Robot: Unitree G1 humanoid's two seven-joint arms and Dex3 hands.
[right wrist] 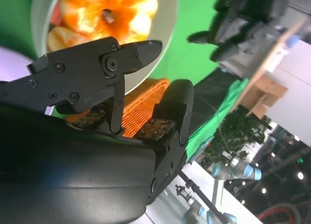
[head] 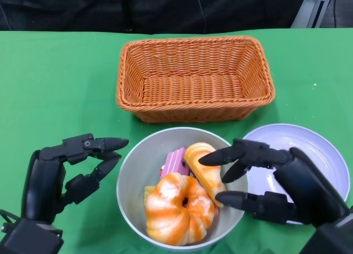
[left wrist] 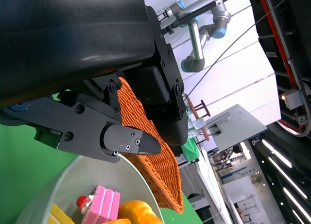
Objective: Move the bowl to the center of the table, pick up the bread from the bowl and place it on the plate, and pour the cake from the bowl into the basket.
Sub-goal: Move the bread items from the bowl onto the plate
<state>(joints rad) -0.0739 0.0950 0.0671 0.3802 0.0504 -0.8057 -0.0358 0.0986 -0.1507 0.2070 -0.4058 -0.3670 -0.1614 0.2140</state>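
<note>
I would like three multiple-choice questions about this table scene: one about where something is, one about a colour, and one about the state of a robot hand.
1. Where is the wicker basket relative to the bowl?
A. Beyond it, on the far side of the table
B. Between the bowl and the robot
C. On top of the plate

2. What colour is the slice of cake in the bowl?
A. Blue
B. Pink
C. Black

3. What is the state of the right robot hand?
A. Holding the plate off the table
B. Closed around the basket
C. Open over the bowl's right edge, holding nothing

Answers:
1. A, since the head view shows the basket further from the robot than the bowl.
2. B, the slice beside the long bread is pink.
3. C, its fingers are spread apart near the bread, with nothing between them; the pale purple plate lies on the table.
</note>
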